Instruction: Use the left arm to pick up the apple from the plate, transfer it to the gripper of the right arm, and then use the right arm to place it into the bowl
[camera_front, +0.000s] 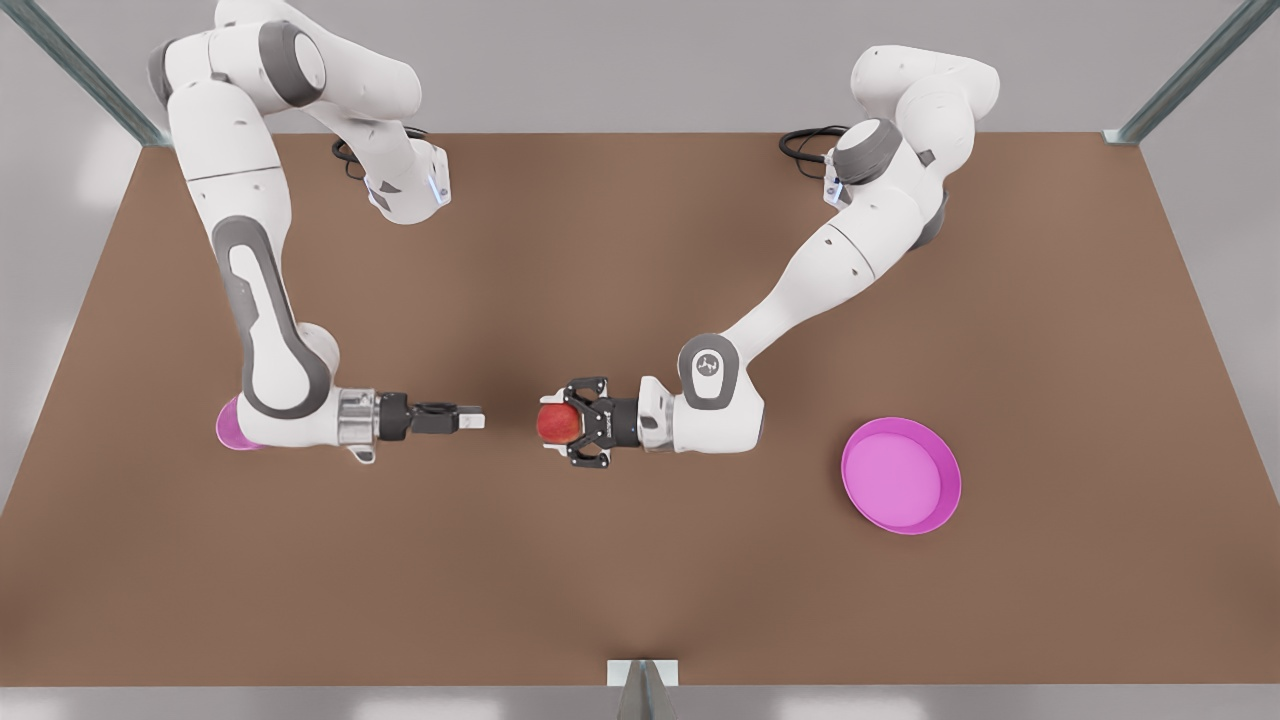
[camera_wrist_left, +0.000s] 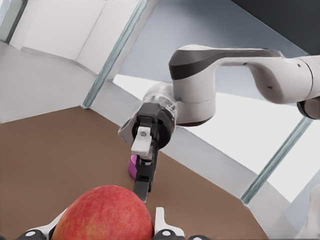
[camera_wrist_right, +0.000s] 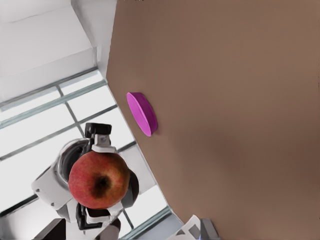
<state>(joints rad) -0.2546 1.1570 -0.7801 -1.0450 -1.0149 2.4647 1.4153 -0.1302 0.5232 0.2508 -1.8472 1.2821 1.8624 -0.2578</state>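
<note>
Holding the apple (camera_front: 558, 424) clamped between its fingers, the left gripper (camera_front: 562, 424) hung level above the middle of the brown table (camera_front: 640, 580), on the arm reaching in from the front view's right. The plate (camera_front: 900, 476) lay empty on the table beside that arm, well apart from the fruit. Facing it across a short gap, the right gripper (camera_front: 478, 419) pointed straight at the apple without touching it; from the left wrist view its fingers (camera_wrist_left: 141, 140) looked stacked one behind the other, and I could not tell how wide they stood. The bowl (camera_front: 230, 425) peeked out from behind the right arm's wrist, mostly hidden.

To my eye the pickup was done and the handover was the step in hand. The next move seemed to call for closing that gap along one line, the right fingers spread wider than the apple and set crosswise to the left ones, with the left grip let go only once the right had closed.
</note>
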